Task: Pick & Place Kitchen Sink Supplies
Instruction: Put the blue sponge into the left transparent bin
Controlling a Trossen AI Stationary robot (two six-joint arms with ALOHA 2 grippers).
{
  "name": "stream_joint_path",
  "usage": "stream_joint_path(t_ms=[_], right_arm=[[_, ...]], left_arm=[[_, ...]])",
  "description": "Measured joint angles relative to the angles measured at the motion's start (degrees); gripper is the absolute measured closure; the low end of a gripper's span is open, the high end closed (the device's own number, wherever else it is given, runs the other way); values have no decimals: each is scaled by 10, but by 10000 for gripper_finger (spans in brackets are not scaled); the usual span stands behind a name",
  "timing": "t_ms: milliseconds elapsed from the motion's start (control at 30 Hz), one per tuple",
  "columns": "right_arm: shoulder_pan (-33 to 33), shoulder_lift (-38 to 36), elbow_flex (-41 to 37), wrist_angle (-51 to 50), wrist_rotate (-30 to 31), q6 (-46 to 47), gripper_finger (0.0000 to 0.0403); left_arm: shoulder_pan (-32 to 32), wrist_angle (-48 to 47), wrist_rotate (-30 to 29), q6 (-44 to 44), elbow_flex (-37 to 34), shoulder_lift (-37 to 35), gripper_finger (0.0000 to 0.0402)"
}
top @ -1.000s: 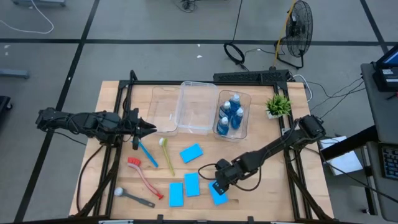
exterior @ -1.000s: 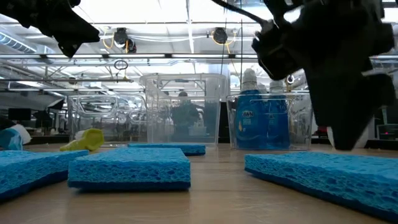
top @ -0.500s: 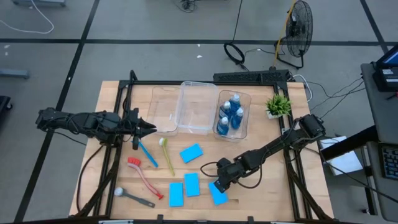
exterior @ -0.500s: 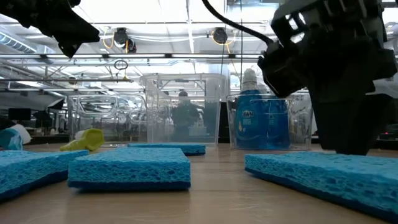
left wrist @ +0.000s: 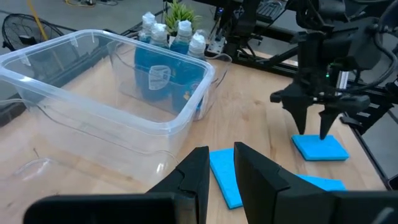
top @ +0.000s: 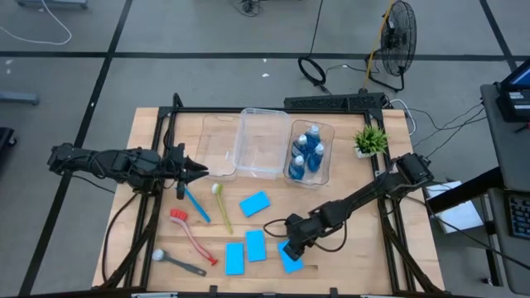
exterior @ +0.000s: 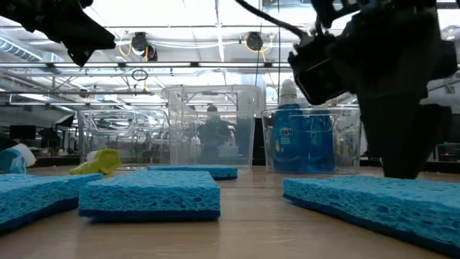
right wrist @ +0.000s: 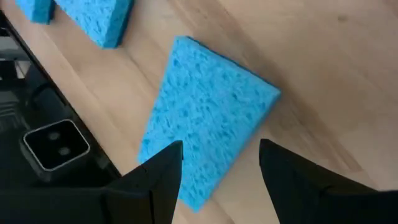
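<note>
Several flat blue sponges lie on the table's near half. My right gripper [top: 287, 247] stands open, slanting down over the nearest-right sponge [right wrist: 205, 118], one finger [right wrist: 168, 163] over the sponge's long edge and the other [right wrist: 273, 163] beside the opposite edge. My left gripper [left wrist: 221, 163] hangs at the table's left, high above the blue brush [top: 195, 205], its fingers a narrow gap apart and empty. The yellow-green brush [top: 222, 205], red brush [top: 192, 234] and grey brush [top: 178, 262] lie flat nearby. Blue-liquid bottles [top: 308, 151] stand in a clear bin. My right gripper has its fingertips [left wrist: 301, 129] low at the sponge's far end [left wrist: 311, 142], coming from above and from the table's right. I cannot tell whether they touch it. The sponge lies flat on the table.
Two clear bins, one [top: 262, 142] and another [top: 217, 145], stand at the far middle beside the bottle bin. A small green plant [top: 370, 139] stands at the far right. Three more sponges, one [top: 255, 203], one [top: 255, 245] and one [top: 234, 258], lie left of my right gripper.
My right gripper has rolled and tipped a little over the sponge while staying low above it. The sponge has kept its place.
</note>
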Motion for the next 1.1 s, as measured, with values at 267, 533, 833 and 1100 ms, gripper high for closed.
stream_joint_path(t_ms=[267, 533, 833, 1100], right_arm=[[-3, 30, 3, -43, 0, 2, 204], [0, 30, 2, -192, 14, 0, 204], [3, 30, 1, -276, 15, -4, 204], [19, -30, -2, -311, 49, -3, 204]], left_arm=[[0, 0, -1, 11, 0, 0, 325], [0, 0, -1, 11, 0, 0, 325], [0, 0, -1, 11, 0, 0, 325], [0, 0, -1, 11, 0, 0, 325]])
